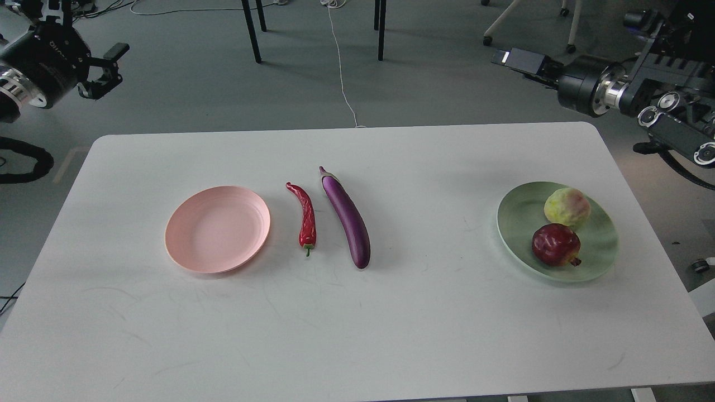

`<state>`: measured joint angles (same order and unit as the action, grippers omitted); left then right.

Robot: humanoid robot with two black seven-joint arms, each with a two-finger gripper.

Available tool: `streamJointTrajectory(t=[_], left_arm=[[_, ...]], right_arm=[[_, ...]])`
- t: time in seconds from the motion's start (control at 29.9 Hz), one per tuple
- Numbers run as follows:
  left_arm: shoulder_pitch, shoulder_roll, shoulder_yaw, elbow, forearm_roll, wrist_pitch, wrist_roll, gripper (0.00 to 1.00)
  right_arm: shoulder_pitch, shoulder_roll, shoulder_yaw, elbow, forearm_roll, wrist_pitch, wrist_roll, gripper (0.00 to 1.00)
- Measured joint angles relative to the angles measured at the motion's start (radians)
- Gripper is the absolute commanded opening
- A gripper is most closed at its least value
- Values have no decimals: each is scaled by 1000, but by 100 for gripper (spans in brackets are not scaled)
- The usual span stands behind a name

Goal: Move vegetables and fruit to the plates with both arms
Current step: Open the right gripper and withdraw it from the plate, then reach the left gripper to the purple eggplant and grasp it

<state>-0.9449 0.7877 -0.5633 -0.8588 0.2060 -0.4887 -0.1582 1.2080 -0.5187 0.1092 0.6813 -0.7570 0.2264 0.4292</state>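
Note:
A purple eggplant and a red chili pepper lie side by side at the table's middle. The pale pink plate to their left holds nothing. The pale green plate at the right holds the yellow-green fruit and the dark-red pomegranate. My left gripper is open and empty, raised beyond the table's far left corner. My right gripper is raised beyond the far right edge, high above the green plate, seen side-on, with nothing in it.
The white table fills the view. Chair and table legs and a white cable are on the floor behind. A dark cabinet stands at the far right.

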Motion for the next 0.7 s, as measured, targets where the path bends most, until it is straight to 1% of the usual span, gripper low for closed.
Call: streamJointTrajectory(t=[0.13, 0.2, 0.27, 0.4, 0.47, 0.57, 0.64, 0.7], left_arm=[[-29, 11, 3, -187, 203, -1, 0, 99], [-45, -7, 5, -258, 318, 0, 1, 99], [-54, -40, 8, -302, 428, 0, 3, 99], [-60, -129, 12, -342, 655, 0, 6, 99], [-60, -170, 18, -357, 757, 0, 7, 99], [-61, -240, 62, -368, 910, 0, 11, 99], [-63, -286, 105, -366, 1020, 0, 22, 99], [-63, -325, 144, -361, 1125, 0, 51, 99]], right_arm=[[-72, 7, 163, 20, 160, -1, 0, 98], [-110, 5, 239, 31, 254, 0, 0, 98], [-153, -2, 323, 39, 368, 5, 0, 98], [-253, -29, 489, 49, 614, 23, 0, 98], [-311, -54, 564, 61, 730, 50, 0, 98], [-406, -86, 659, 101, 858, 99, 1, 99], [-471, -106, 720, 130, 913, 120, 2, 99], [-545, -113, 772, 162, 946, 135, 3, 99]])
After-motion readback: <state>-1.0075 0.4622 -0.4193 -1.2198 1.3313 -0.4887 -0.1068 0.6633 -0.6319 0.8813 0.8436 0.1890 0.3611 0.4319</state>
